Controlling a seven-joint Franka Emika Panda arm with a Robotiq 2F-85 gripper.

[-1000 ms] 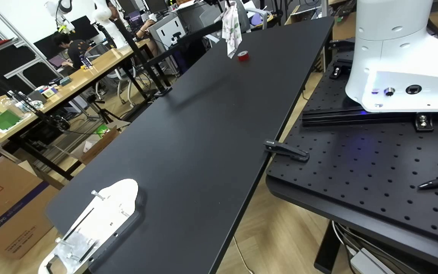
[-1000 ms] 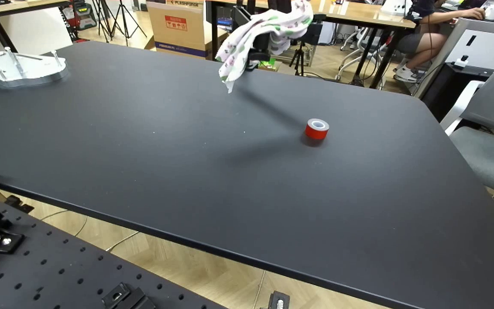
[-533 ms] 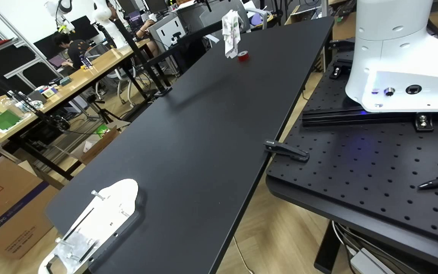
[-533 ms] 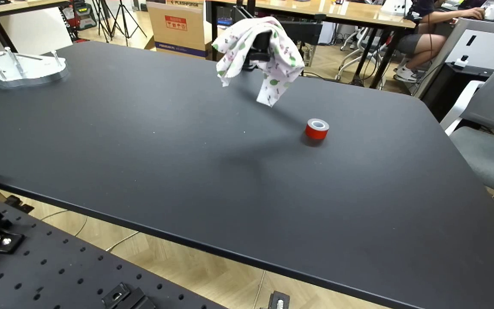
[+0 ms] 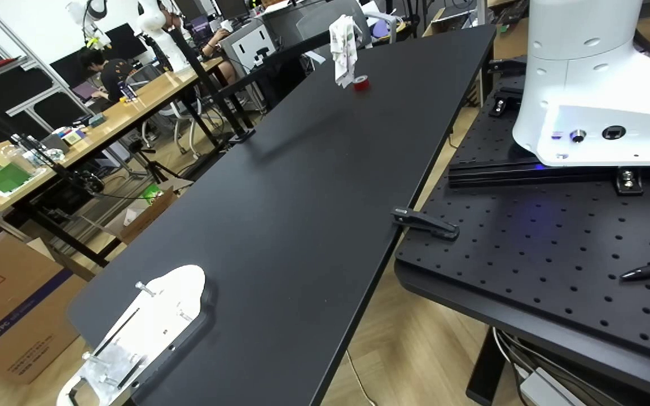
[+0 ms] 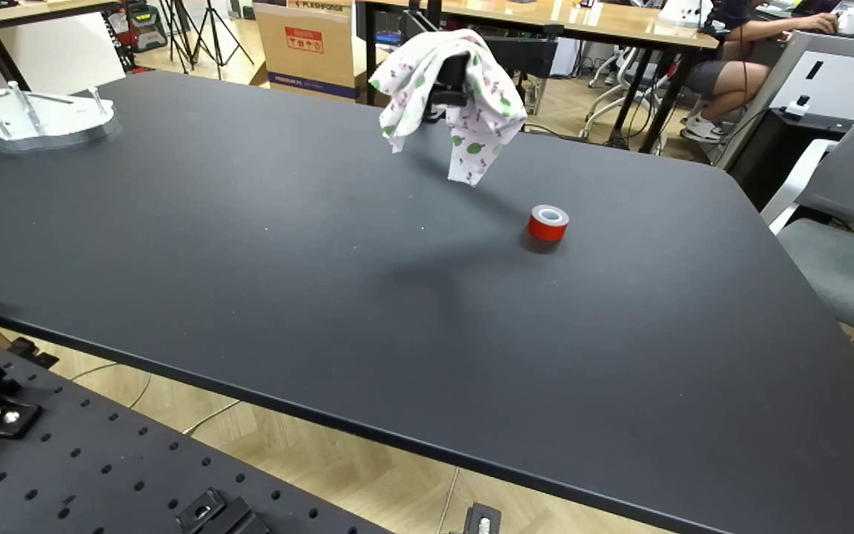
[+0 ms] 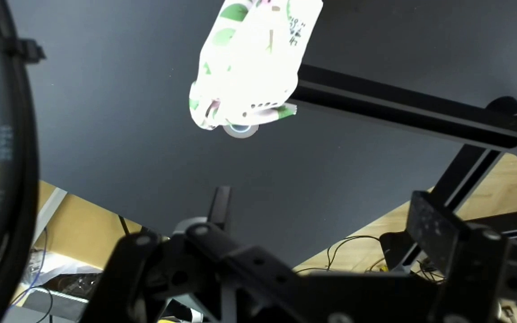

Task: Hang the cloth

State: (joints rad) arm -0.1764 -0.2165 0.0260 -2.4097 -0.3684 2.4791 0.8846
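The white cloth (image 6: 497,104) with green and pink prints is draped over the end of a black horizontal bar (image 6: 527,55), its two sides hanging down apart from each other. In another exterior view the cloth (image 5: 343,51) hangs above the far part of the table. My gripper (image 7: 323,208) stands open in the wrist view, its two fingers (image 7: 433,224) wide apart with nothing between them. From there the cloth (image 7: 254,63) shows beyond the fingertips, apart from them, with the bar (image 7: 402,105) running off to the right. I cannot make out the gripper in the exterior views.
A red tape roll (image 6: 548,230) sits on the black table (image 6: 286,297) close to the cloth. The bar's upright post (image 5: 203,79) rises at the table's far edge. A white plate with metal posts (image 5: 156,316) lies at one end, and the robot's base (image 5: 584,84) stands across the table.
The cloth's raised side has dropped and now hangs down from the bar, swaying slightly. A dark shape above the cloth at the frame's top has moved off upward.
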